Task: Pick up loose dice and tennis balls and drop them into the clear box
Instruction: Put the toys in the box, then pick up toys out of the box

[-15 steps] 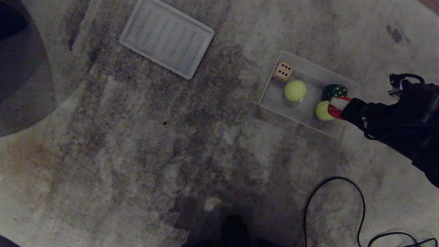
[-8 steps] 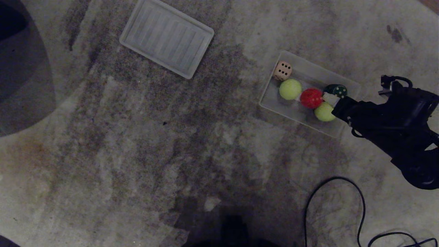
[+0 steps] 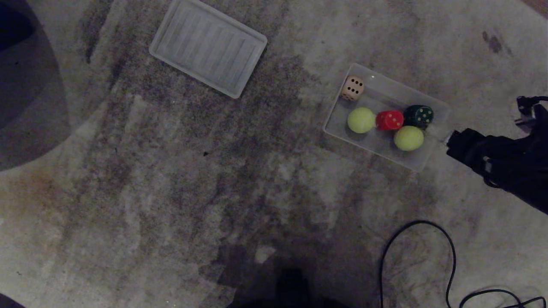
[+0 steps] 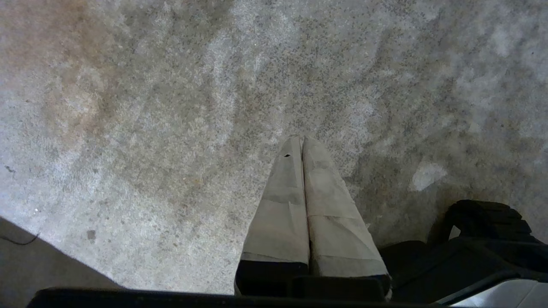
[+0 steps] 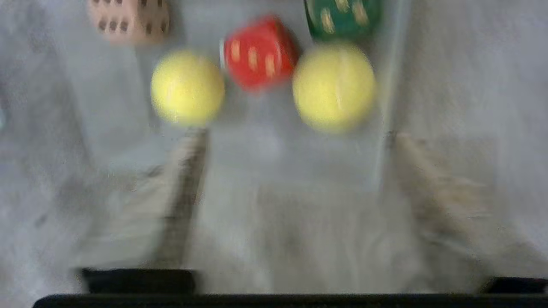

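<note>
The clear box [image 3: 436, 112] sits on the carpet [image 3: 180, 179] at the right of the head view, and five things lie in it. The beige die [image 3: 352, 88] rests in the far corner nearest the lid. Nearer the middle a tennis ball [image 3: 361, 119], the red die [image 3: 389, 120] and the dark green die [image 3: 418, 115] form a close row, the red die touching the ball on one side and just beside the green die on the other. A second tennis ball [image 3: 409, 138] lies against the box's near wall, just below the red and green dice. The right tool [image 5: 295, 141] hangs just outside the box's right end, empty, its two fingers [image 5: 188, 171] spread wide apart; in the right wrist view the box wall stands between the fingers and the nearer ball. The flat ribbed lid [image 3: 208, 47] lies well apart from the box, up and to the left on the carpet. A black cable [image 3: 449, 252] loops over the carpet near the bottom right, below the right arm. The left tool [image 4: 302, 147] hangs over bare carpet, its fingers pressed together and holding nothing, away from the box.
</note>
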### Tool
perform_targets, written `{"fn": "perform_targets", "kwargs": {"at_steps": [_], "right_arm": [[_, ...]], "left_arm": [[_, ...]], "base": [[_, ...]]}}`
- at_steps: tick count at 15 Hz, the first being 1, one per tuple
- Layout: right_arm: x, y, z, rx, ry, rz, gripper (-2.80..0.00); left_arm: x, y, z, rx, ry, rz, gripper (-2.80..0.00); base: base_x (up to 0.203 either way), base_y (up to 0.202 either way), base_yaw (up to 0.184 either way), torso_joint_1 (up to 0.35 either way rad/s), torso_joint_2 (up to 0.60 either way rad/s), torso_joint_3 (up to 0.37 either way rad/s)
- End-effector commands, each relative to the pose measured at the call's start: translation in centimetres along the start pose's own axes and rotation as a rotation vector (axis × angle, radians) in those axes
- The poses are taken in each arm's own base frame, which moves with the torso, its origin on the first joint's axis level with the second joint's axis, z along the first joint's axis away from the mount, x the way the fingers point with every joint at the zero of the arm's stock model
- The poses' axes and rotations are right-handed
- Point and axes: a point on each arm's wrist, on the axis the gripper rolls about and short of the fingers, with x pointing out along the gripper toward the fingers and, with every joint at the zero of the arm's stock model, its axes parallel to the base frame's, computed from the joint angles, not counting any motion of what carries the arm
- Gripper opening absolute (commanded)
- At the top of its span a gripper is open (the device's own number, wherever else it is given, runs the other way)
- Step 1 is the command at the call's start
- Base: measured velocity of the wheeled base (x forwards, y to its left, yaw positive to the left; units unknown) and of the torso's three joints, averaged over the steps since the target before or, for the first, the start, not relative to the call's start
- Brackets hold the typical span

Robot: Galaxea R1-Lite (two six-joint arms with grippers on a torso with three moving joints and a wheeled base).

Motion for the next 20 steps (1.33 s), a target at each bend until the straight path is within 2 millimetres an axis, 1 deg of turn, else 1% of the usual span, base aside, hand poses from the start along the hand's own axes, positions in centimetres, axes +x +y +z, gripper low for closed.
{"fn": "perform_targets", "kwargs": {"at_steps": [1,3,5,8,10,11,12,14,17,19,20], "right_arm": [[-6.8,0.9,1.5,0.012,-0.037,0.044,-2.8],[-11.5,0.5,0.3,-0.022,0.01,0.06,-2.8],[-15.8,-0.5,-1.8,-0.109,0.072,0.043,-2.8],[-21.2,-1.8,-4.7,-0.194,0.12,0.01,-2.8],[-24.2,-2.8,-6.9,-0.247,0.149,-0.025,-2.8],[-25.3,-3.3,-8.1,-0.266,0.157,-0.041,-2.8],[-26.1,-3.8,-9.2,-0.279,0.157,-0.054,-2.8],[-26.8,-4.8,-11.3,-0.3,0.158,-0.113,-2.8],[-27.9,-5.1,-12.0,-0.32,0.042,-0.107,-2.8],[-27.7,-5.6,-12.7,-0.379,0.04,-0.131,-2.8],[-27.5,-5.6,-12.5,-0.393,0.002,-0.127,-2.8]], "left_arm": [[0.0,0.0,0.0,-0.001,0.002,0.001,-2.8],[0.0,0.0,0.0,-0.001,0.002,0.001,-2.8],[0.0,0.0,0.0,-0.001,0.002,0.001,-2.8],[0.0,0.0,0.0,-0.001,0.002,0.001,-2.8],[0.0,0.0,0.0,-0.001,0.002,0.001,-2.8],[0.0,0.0,0.0,-0.001,0.002,0.001,-2.8],[0.0,0.0,0.0,-0.001,0.002,0.001,-2.8],[0.0,0.0,0.0,-0.001,0.002,0.001,-2.8],[0.0,0.0,0.0,-0.001,0.002,0.001,-2.8],[0.0,0.0,0.0,-0.001,0.002,0.001,-2.8],[0.0,0.0,0.0,-0.001,0.002,0.001,-2.8]], "base": [[0.0,0.0,0.0,0.0,0.0,0.0],[0.0,0.0,0.0,0.0,0.0,0.0],[0.0,0.0,0.0,0.0,0.0,0.0],[0.0,0.0,0.0,0.0,0.0,0.0],[0.0,0.0,0.0,0.0,0.0,0.0],[0.0,0.0,0.0,0.0,0.0,0.0],[0.0,0.0,0.0,0.0,0.0,0.0],[0.0,0.0,0.0,0.0,0.0,0.0],[0.0,0.0,0.0,0.0,0.0,0.0],[0.0,0.0,0.0,0.0,0.0,0.0],[0.0,0.0,0.0,0.0,0.0,0.0]]}}
